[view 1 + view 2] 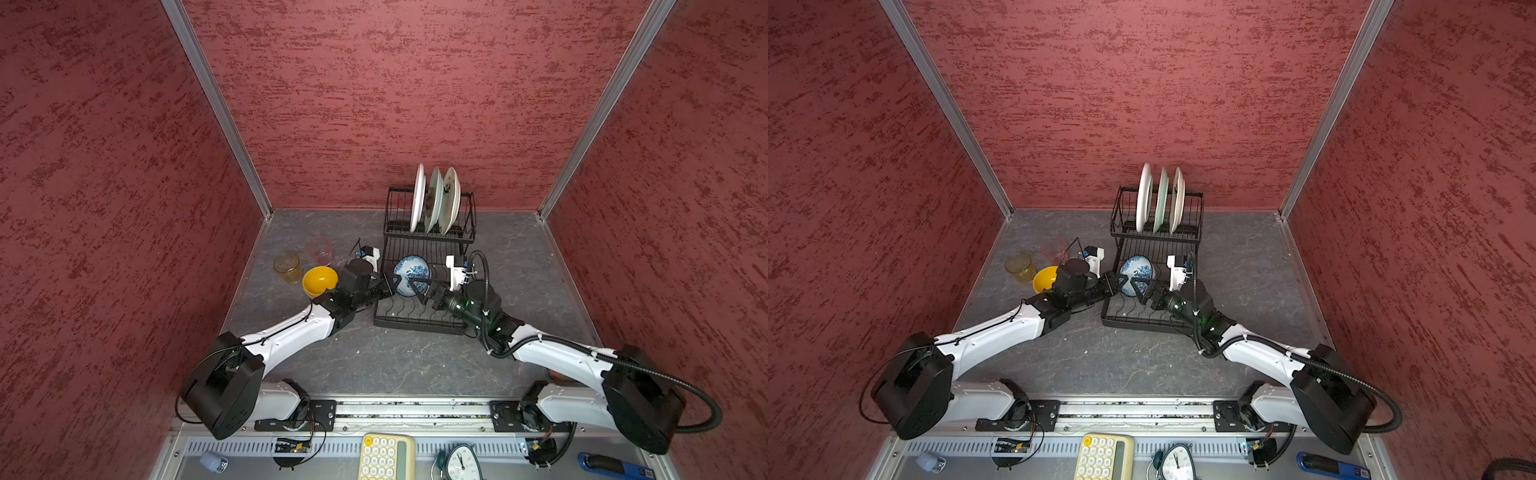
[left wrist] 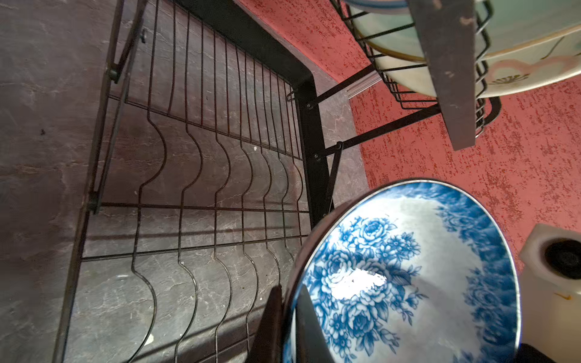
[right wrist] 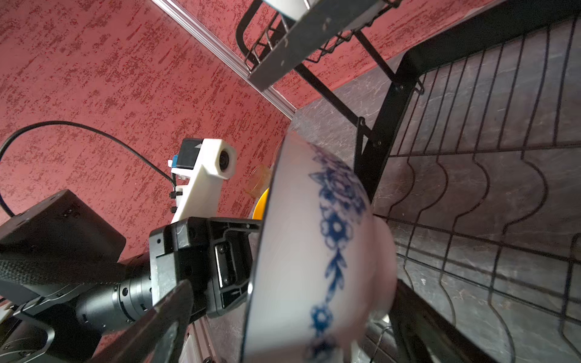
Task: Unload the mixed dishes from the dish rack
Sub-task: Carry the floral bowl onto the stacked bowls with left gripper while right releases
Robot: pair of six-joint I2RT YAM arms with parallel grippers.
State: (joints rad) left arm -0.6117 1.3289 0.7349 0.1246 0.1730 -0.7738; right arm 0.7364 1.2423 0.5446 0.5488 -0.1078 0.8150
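Observation:
The blue-white bowl (image 1: pixel 412 272) (image 1: pixel 1137 269) stands on edge over the flat tray of the black wire dish rack (image 1: pixel 415 322) (image 1: pixel 1133 322). My left gripper (image 1: pixel 395 283) (image 1: pixel 1119 282) (image 2: pixel 290 294) is shut on its rim, one finger inside the bowl (image 2: pixel 408 276) and one outside. My right gripper (image 1: pixel 417 289) (image 1: pixel 1140 291) (image 3: pixel 292 301) is open wide, and its fingers straddle the bowl (image 3: pixel 298 251) without pinching it. Three plates (image 1: pixel 434 199) (image 1: pixel 1160 199) stand upright in the tall basket. On the table to the left sit the yellow bowl (image 1: pixel 320 280), amber tumbler (image 1: pixel 287 266) and pink tumbler (image 1: pixel 321 249).
Red walls close the cell on three sides, and the rack's basket stands near the back wall. Grey tabletop (image 1: pixel 399 365) lies in front of the rack. A keypad (image 1: pixel 386 457) and a clock (image 1: pixel 461 459) lie below the front rail.

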